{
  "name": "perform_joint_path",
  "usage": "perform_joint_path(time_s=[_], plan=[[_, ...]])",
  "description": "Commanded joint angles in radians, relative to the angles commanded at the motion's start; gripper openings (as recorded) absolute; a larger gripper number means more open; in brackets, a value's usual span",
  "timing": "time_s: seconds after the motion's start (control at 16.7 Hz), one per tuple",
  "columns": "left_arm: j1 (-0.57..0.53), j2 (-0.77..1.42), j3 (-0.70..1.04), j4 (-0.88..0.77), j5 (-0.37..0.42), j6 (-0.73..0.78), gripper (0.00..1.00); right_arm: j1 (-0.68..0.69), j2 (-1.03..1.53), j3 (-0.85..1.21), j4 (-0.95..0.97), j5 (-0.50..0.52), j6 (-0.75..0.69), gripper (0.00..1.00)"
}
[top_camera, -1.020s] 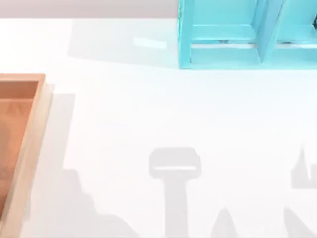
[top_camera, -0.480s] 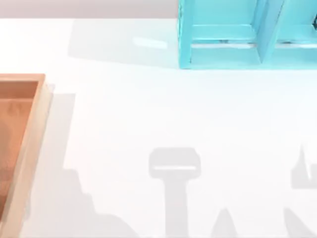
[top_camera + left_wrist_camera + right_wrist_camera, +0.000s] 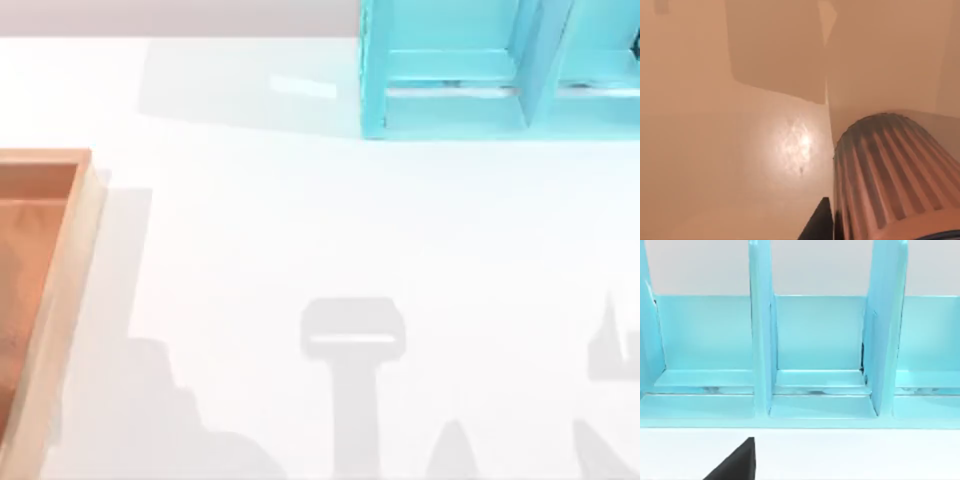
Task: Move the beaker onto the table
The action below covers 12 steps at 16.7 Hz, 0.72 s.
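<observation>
The white table (image 3: pixel 330 220) is flanked by an orange tray (image 3: pixel 60 290) at left and a turquoise shelf unit (image 3: pixel 480 100) at the far right. The ribbed beaker (image 3: pixel 890 175) is seen close above the tray floor; how either claw stands cannot be told.

The table (image 3: pixel 330 220) spreads across the top view. A tray (image 3: pixel 70 290) lies at its left edge, running from mid-height down to the near edge. A shelf unit (image 3: pixel 450 110) stands at the far side, right of centre, reaching to the right edge; an upright divider (image 3: pixel 535 60) splits it into compartments. In the right wrist view the shelf unit (image 3: pixel 815 405) stands on the table (image 3: pixel 850 455) straight ahead, with 2 upright dividers between its compartments. In the left wrist view the beaker (image 3: pixel 890 175) sits close to the camera, over the tray floor (image 3: pixel 715 165), beside a tray wall (image 3: pixel 880 60).
</observation>
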Motion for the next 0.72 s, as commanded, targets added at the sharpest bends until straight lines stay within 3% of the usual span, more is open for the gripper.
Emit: perform_joint_path(time_s=[0.36,0.72], plan=[[-0.091,-0.053,0.155,-0.096,-0.008,-0.193,0.0,0.0,0.0,0.0,0.0,0.0,0.0,1.0],[-0.361,-0.11,0.251,-0.372,0.0,-0.359,0.0,0.0,0.0,0.0,0.0,0.0,0.0,1.0]])
